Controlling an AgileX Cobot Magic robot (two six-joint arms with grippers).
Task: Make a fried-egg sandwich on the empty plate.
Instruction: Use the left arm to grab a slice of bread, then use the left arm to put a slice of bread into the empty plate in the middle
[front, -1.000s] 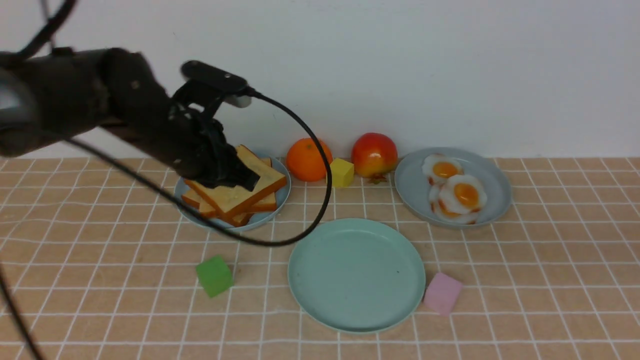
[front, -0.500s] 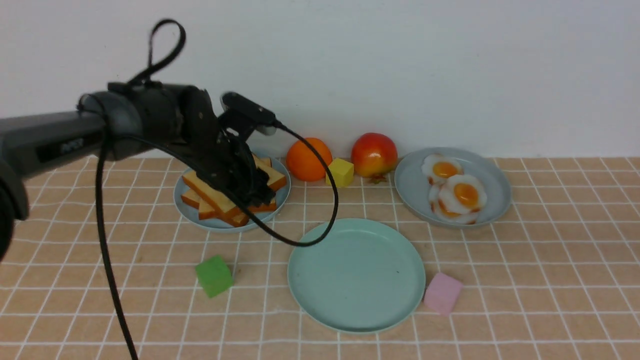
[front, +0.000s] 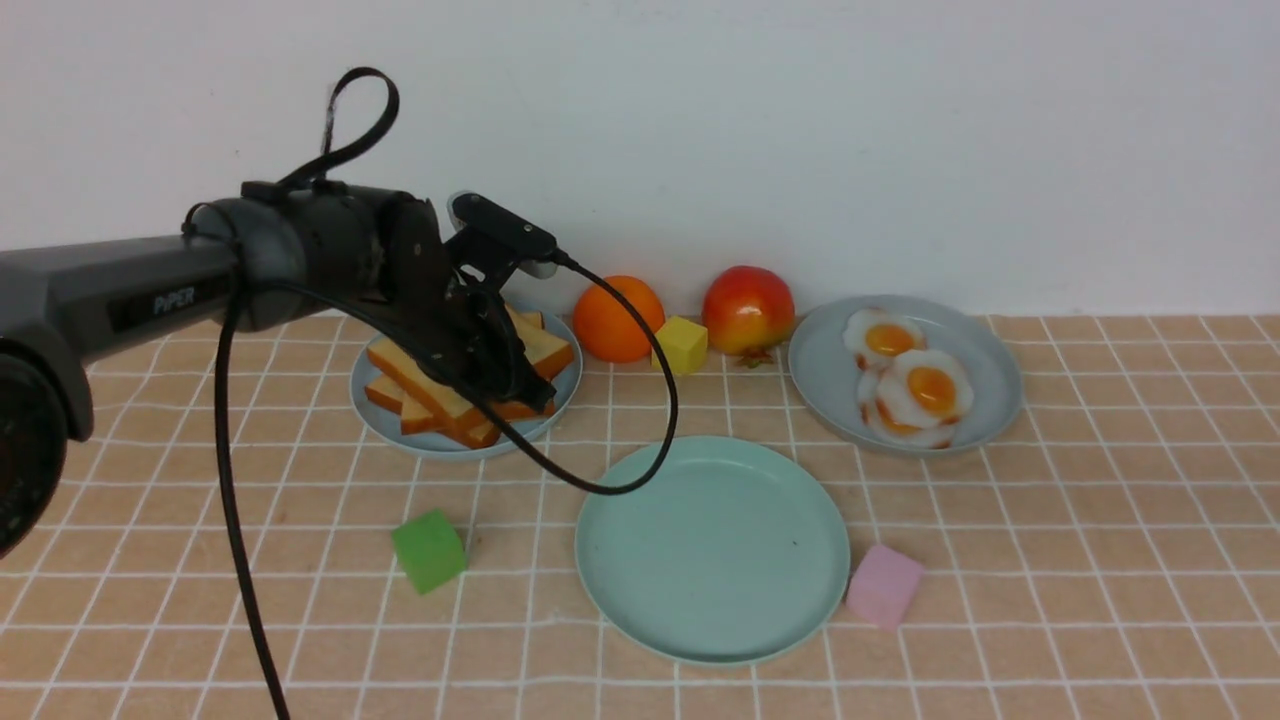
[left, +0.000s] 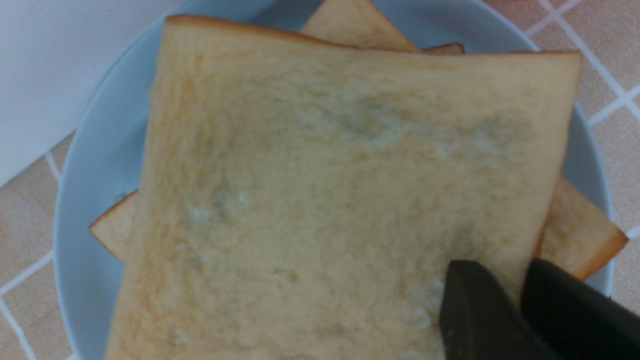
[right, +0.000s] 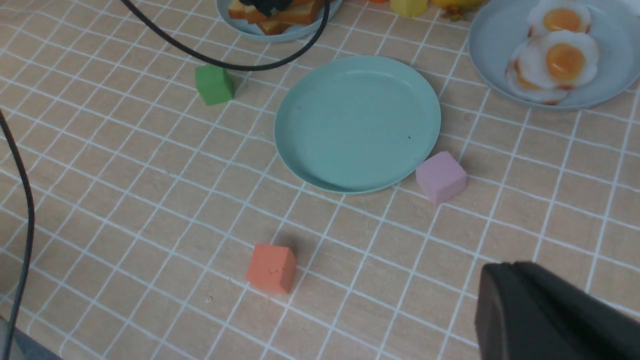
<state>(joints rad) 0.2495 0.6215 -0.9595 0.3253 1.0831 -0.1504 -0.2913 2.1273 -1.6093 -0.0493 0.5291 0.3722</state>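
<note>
- Front view: the green plate lies mid-table, bare; a pink cube sits just beside its right rim, and a cable loops across its far-left rim.
- Toast is stacked on the blue plate, behind-left. The left gripper is at the top slice's side edge, jaws nearly together; I cannot tell whether it grips.
- Eggs, two yolks showing, lie on the grey plate, behind-right.
- The right gripper is closed, above checked cloth.
- Count: three plates; four cubes, adding the green cube, yellow cube and orange cube; one orange; one apple.
</note>
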